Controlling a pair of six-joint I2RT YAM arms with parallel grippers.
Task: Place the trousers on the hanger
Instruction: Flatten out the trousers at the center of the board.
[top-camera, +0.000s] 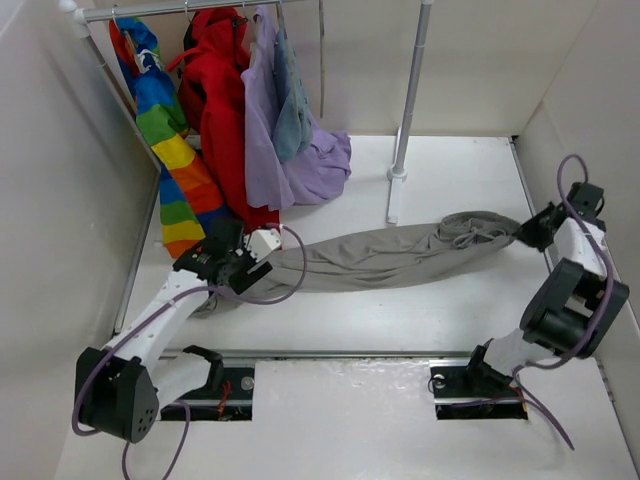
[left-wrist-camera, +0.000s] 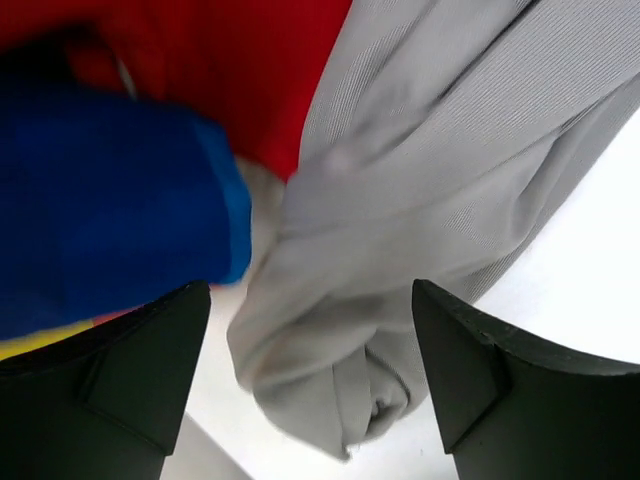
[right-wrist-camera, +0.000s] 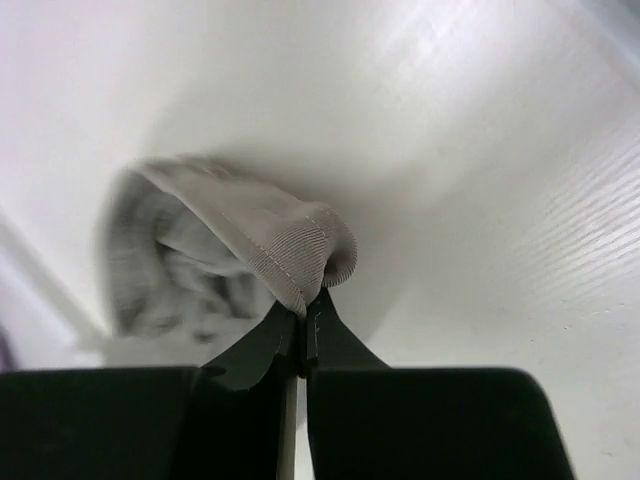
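The taupe trousers (top-camera: 390, 255) lie stretched across the table from left to right. At their right end, my right gripper (top-camera: 525, 232) is shut on the ribbed waistband hem (right-wrist-camera: 300, 255), which sits pinched between the closed fingertips of that gripper (right-wrist-camera: 305, 310). My left gripper (top-camera: 258, 260) hovers open over the bunched leg ends (left-wrist-camera: 340, 390). The cloth lies between its spread fingers (left-wrist-camera: 150, 360) without being squeezed. The hanger (top-camera: 321, 70) shows only as a thin grey line hanging edge-on from the rail.
On the rail (top-camera: 170, 10) at the back left hang a rainbow garment (top-camera: 165, 130), a red coat (top-camera: 215, 110), a lilac garment (top-camera: 265, 130) and a small blue-grey one (top-camera: 292, 110). A pale upright pole (top-camera: 410, 90) stands at the back. White walls close both sides.
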